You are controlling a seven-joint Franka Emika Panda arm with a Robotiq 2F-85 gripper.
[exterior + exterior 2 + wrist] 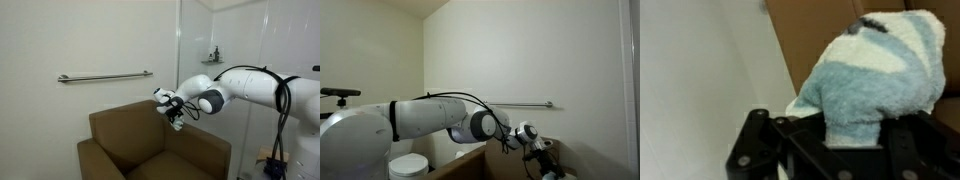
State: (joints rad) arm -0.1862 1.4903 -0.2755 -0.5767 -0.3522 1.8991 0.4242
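Observation:
A fluffy light-blue and white cloth (872, 70) fills the wrist view, pinched at its lower part between the black fingers (790, 135) of my gripper (852, 135), which is shut on it. In the first exterior view the gripper (172, 108) (542, 150) hovers above the back of a brown armchair (130, 135), near its right corner, held by the white arm (250, 88). The cloth shows as a small pale patch (160, 97) at the gripper. The armchair's brown back (820, 30) lies behind the cloth in the wrist view.
A metal grab bar (103, 76) is fixed on the white wall above the armchair; it also shows as a rail (520, 104). A glass partition (182, 40) stands behind the arm. A white toilet-like object (408, 165) sits low down.

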